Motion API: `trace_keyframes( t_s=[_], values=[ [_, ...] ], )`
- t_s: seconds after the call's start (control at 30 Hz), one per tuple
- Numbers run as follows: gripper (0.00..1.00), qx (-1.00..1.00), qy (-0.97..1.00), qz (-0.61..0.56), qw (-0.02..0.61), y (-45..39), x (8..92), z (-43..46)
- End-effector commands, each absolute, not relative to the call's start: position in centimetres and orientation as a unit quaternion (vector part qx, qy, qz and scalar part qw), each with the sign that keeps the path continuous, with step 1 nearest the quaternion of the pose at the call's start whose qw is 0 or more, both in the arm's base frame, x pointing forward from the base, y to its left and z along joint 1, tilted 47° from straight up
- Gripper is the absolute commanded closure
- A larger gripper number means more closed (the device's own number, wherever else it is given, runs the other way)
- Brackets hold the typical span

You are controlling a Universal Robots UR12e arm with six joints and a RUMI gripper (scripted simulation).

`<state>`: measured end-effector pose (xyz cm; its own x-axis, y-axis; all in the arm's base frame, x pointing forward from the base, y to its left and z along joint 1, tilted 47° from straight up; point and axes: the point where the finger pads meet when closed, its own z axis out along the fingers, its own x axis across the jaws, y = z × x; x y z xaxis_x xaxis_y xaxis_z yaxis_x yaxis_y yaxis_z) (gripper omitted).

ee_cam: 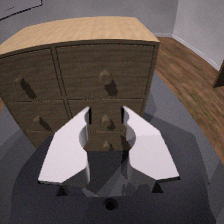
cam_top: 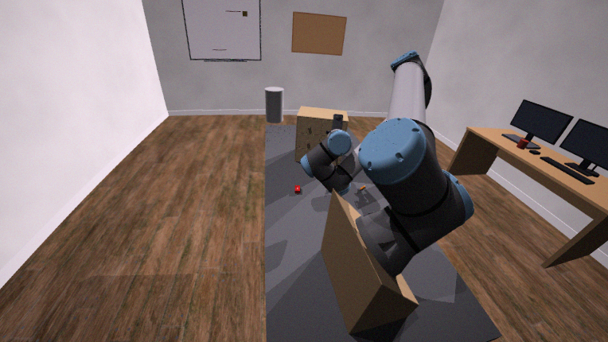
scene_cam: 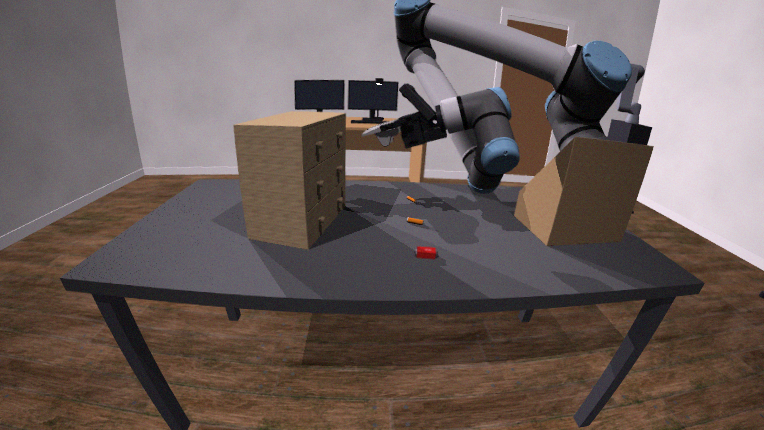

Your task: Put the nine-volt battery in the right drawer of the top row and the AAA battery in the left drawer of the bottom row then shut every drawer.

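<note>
The wooden chest stands upright on the dark table with all its drawers shut; it also shows in the wrist view. My gripper hangs in the air in front of the drawer faces, about level with the top row and apart from them. Its white fingers stand a little apart with nothing between them, and the knob of the top right drawer is just above the gap. The red nine-volt battery lies on the table. Two small orange cylindrical batteries lie behind it; I cannot tell which is the AAA.
A large tilted cardboard box sits at the arm's base on the right of the table. A desk with two monitors stands off the table. In the top view the arm hides most of the chest front.
</note>
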<state>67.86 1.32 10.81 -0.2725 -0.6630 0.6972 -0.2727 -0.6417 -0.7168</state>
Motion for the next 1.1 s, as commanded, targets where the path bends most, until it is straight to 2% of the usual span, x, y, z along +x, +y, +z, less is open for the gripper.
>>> trace_keyframes(
  t_s=[0.0,1.07],
  values=[
    [0.8,-0.586,0.399,-0.691,0.142,1.0,68.8,10.9],
    [0.8,-0.586,0.399,-0.691,0.142,0.0,71.6,11.0]
  ],
)
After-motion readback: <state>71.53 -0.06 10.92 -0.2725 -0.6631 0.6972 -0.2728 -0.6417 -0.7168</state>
